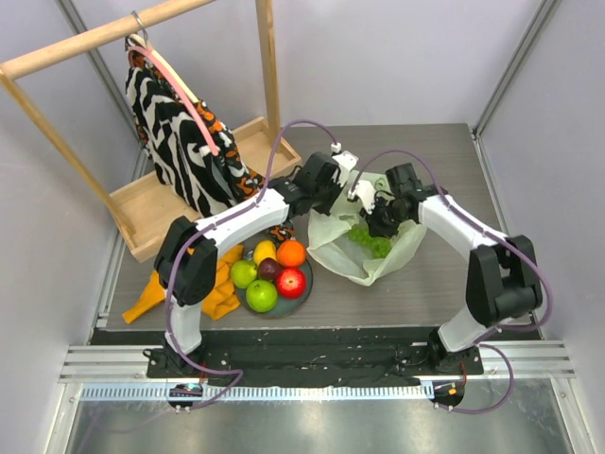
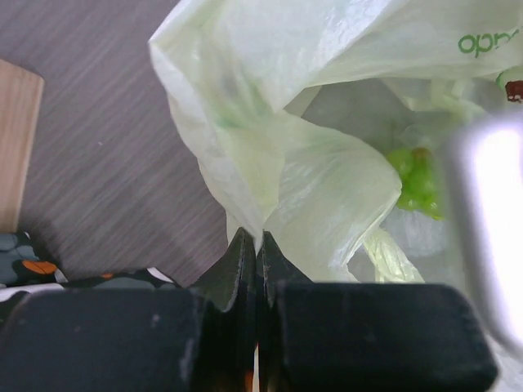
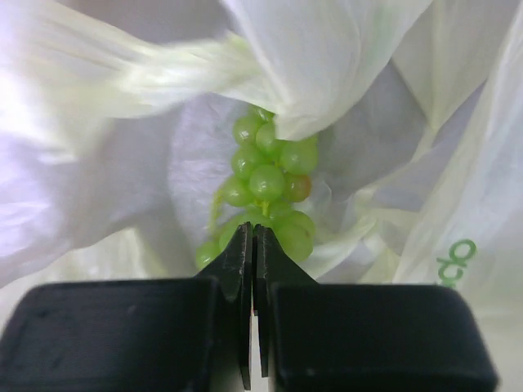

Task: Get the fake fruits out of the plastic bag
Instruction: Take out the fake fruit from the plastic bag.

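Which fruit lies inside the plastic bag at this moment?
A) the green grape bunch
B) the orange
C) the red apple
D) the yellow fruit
A: the green grape bunch shows inside the opened plastic bag, while the other fruits sit together on the plate beside it.

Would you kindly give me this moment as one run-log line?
left gripper: shut on plastic bag rim | right gripper: shut at grape bunch inside bag | other fruits: on plate
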Action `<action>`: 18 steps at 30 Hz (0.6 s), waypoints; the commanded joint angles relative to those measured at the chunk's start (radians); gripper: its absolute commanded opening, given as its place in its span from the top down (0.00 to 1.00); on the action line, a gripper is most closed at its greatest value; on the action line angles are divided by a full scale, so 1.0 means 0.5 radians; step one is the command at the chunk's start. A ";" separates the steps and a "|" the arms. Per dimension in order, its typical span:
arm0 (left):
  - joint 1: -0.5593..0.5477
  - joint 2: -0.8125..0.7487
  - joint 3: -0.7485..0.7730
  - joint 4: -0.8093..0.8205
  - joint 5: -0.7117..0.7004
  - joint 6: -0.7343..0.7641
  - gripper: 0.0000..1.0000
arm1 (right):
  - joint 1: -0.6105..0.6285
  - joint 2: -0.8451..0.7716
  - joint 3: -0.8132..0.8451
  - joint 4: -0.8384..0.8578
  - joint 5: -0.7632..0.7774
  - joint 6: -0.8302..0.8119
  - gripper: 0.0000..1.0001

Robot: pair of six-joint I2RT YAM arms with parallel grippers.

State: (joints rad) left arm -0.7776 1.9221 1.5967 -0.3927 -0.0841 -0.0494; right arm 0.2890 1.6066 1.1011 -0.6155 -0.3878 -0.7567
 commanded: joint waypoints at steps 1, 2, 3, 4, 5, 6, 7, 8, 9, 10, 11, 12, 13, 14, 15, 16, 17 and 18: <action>0.033 0.055 0.200 0.117 -0.083 -0.064 1.00 | 0.005 -0.350 0.132 -0.060 -0.160 0.065 0.99; 0.043 0.073 0.221 0.123 -0.095 -0.070 1.00 | 0.002 -0.381 0.196 -0.091 -0.191 0.126 0.98; 0.049 0.089 0.261 0.126 -0.108 -0.073 1.00 | 0.005 -0.442 0.224 -0.103 -0.212 0.154 0.98; 0.064 0.119 0.279 0.132 -0.123 -0.076 1.00 | 0.002 -0.467 0.255 -0.107 -0.234 0.179 0.99; 0.067 0.132 0.295 0.135 -0.129 -0.076 1.00 | 0.005 -0.489 0.313 -0.119 -0.261 0.209 0.98; 0.073 0.144 0.316 0.141 -0.138 -0.076 1.00 | 0.002 -0.513 0.344 -0.122 -0.261 0.258 0.99; 0.083 0.159 0.353 0.150 -0.145 -0.076 1.00 | 0.005 -0.519 0.375 -0.128 -0.261 0.280 0.99; 0.086 0.184 0.374 0.163 -0.163 -0.073 1.00 | 0.005 -0.529 0.429 -0.149 -0.258 0.292 0.99; 0.092 0.205 0.402 0.172 -0.175 -0.070 1.00 | 0.002 -0.532 0.460 -0.156 -0.252 0.310 0.99; 0.095 0.227 0.463 0.199 -0.194 -0.067 1.00 | 0.005 -0.544 0.488 -0.165 -0.243 0.314 0.99; 0.095 0.282 0.491 0.218 -0.255 -0.058 1.00 | 0.005 -0.550 0.540 -0.186 -0.234 0.314 0.99; 0.095 0.313 0.519 0.239 -0.292 -0.049 1.00 | 0.005 -0.559 0.568 -0.199 -0.210 0.308 0.99; 0.095 0.337 0.564 0.261 -0.319 -0.036 0.73 | 0.005 -0.575 0.595 -0.220 -0.200 0.289 0.99; 0.095 0.368 0.632 0.267 -0.356 -0.018 0.55 | 0.002 -0.587 0.656 -0.263 -0.191 0.280 0.99; 0.095 0.380 0.660 0.273 -0.365 0.007 0.26 | 0.002 -0.596 0.690 -0.287 -0.182 0.274 0.99; 0.095 0.368 0.675 0.276 -0.378 0.013 0.20 | 0.005 -0.617 0.721 -0.327 -0.185 0.271 0.99; 0.095 0.347 0.694 0.279 -0.381 0.019 0.16 | 0.002 -0.630 0.782 -0.349 -0.197 0.277 0.99; 0.095 0.283 0.694 0.282 -0.396 0.031 0.13 | 0.002 -0.633 0.822 -0.376 -0.230 0.283 0.99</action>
State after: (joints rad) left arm -0.7303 2.1212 1.8851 -0.3225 -0.2214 -0.0628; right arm 0.2886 1.3499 1.4017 -0.7483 -0.4805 -0.6289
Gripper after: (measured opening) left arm 0.808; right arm 0.030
